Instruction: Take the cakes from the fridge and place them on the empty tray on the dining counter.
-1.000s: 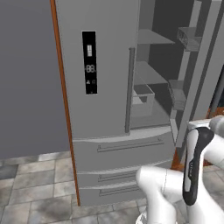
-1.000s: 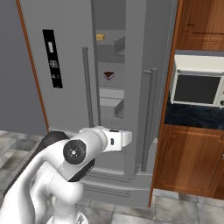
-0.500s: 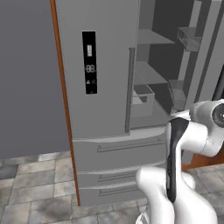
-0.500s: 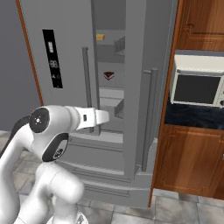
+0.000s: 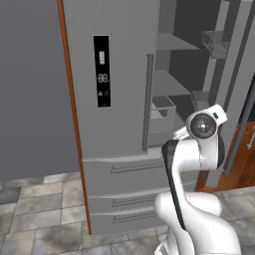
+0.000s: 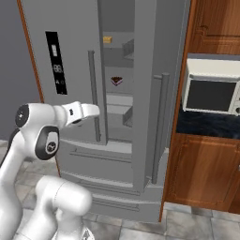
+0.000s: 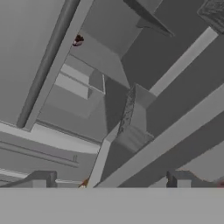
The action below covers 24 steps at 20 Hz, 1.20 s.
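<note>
**A:** Why is the arm held out in front of the fridge (image 6: 117, 93) like that?

**B:** The right door is swung open, and the tool (image 7: 109, 179) points into the gap between the closed left door and the open one. Its two tips stand wide apart with nothing between them, which I'd judge is the ready posture for reaching in.

**A:** And the cakes?

**B:** The dark wedge slice (image 6: 116, 81) sits on a middle shelf, far inside. In the hand view it shows as a small dark spot (image 7: 77, 40) beside the left door's handle (image 7: 46, 65). The orange-tan block (image 6: 108, 40) rests on a higher shelf, well apart from the slice.

**A:** Why go for the slice first?

**B:** That's only my guess: it lies nearer the tool's height. The handle stands close to the line of reach, so the approach probably has to pass to its right.

**A:** The tabletop with the tray?

**B:** I can't place it from here.
</note>
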Motion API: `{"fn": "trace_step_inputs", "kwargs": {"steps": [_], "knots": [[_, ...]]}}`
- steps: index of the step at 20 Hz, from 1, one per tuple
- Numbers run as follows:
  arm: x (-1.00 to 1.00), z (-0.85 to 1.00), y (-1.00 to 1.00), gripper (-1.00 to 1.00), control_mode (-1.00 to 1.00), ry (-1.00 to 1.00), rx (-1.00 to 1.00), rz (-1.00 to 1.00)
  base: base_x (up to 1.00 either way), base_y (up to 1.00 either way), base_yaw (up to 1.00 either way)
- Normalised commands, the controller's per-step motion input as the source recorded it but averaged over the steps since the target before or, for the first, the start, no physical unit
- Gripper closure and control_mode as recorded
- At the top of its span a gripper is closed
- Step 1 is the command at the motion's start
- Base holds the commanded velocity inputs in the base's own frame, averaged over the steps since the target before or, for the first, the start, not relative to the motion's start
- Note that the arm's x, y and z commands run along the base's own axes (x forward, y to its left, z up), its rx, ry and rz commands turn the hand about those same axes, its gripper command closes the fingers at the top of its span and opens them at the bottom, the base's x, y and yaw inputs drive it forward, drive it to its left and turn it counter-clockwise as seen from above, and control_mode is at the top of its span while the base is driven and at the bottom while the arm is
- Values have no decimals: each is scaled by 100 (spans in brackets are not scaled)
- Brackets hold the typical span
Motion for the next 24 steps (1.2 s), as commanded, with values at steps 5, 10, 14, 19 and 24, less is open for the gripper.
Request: {"fn": "trace_step_inputs", "kwargs": {"steps": [5, 10, 14, 19, 24], "knots": [[81, 0, 0, -100, -100, 20, -4, 0, 0, 0, 0], [94, -5, 0, -100, -100, 24, -5, 0, 0, 0, 0], [84, -18, -7, -100, -100, 22, -9, 0, 0, 0, 0], [66, -39, -43, -100, -100, 13, -16, -1, 0, 0, 0], [60, -38, -54, -100, -100, 16, -16, -1, 0, 0, 0]]}}
